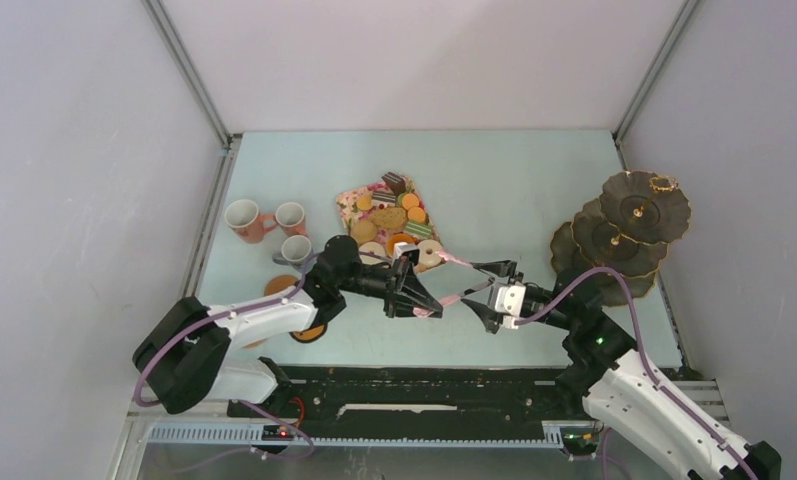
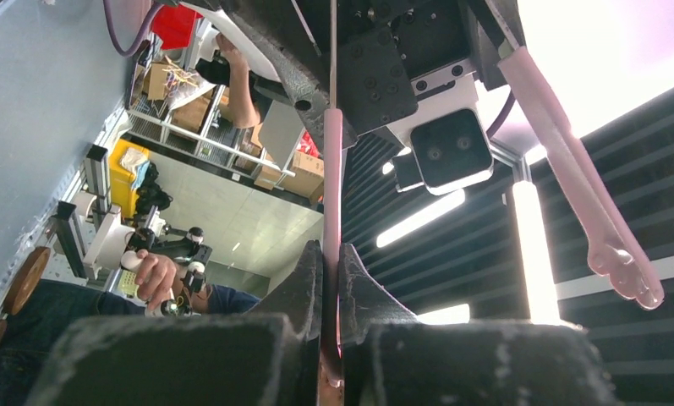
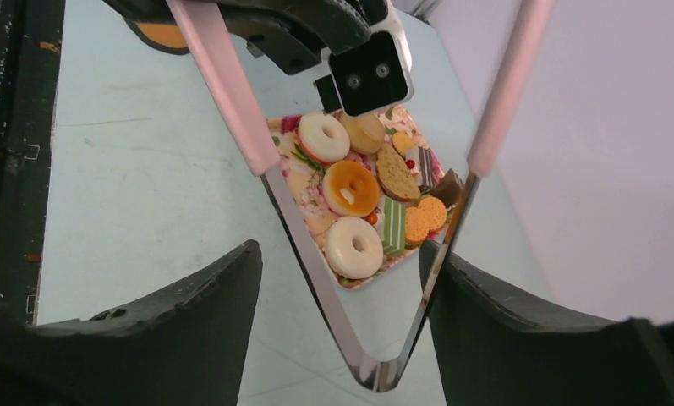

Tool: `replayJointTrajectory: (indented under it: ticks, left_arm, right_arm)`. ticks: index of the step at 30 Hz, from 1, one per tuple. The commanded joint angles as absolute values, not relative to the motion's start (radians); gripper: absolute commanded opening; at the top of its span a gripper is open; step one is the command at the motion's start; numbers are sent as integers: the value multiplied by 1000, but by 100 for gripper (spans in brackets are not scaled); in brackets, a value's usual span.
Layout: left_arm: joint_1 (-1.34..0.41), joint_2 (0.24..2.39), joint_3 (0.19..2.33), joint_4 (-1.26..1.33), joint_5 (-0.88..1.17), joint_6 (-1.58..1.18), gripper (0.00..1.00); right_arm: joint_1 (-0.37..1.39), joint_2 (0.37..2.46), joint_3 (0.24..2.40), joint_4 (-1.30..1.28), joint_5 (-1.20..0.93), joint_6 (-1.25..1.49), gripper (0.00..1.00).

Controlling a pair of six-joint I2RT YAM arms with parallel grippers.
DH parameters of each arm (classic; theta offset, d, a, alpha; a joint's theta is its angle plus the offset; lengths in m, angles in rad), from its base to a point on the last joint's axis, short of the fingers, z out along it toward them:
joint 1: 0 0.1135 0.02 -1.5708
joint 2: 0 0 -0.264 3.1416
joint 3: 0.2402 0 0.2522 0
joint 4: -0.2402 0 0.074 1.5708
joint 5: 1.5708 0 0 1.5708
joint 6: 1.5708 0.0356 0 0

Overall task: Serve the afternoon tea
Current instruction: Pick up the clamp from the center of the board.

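The left gripper [image 2: 331,254] clamps 1 arm of the tongs [image 3: 223,93], the right gripper [image 3: 342,254] gapes around their hinge, and the light, probably fragile treats [image 3: 350,188] on the tray [image 3: 302,188] want gentle side pinches.

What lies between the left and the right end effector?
The pink tongs span from the left end effector to the right end effector, seen in the top external view.

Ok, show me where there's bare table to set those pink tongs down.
Bare table lies behind the floral tray, up to the back wall, and between that tray and the three-tier stand. Crowded: the left side, with three mugs and coasters, and the middle, where the left gripper and right gripper meet at the tongs.
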State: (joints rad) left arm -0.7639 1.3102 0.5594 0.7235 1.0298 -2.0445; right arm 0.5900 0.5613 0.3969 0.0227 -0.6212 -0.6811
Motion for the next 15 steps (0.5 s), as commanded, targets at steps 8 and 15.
replayJointTrajectory:
  ticks: [8,15]
  left_arm:
    - [-772,1315,601,764,1049,-2057,0]
    - [-772,1320,609,779,1051,-2065,17]
  right_arm:
    - [711,595,424,101,-473,-702,64]
    - [712,578,423,59,-469,-655,51]
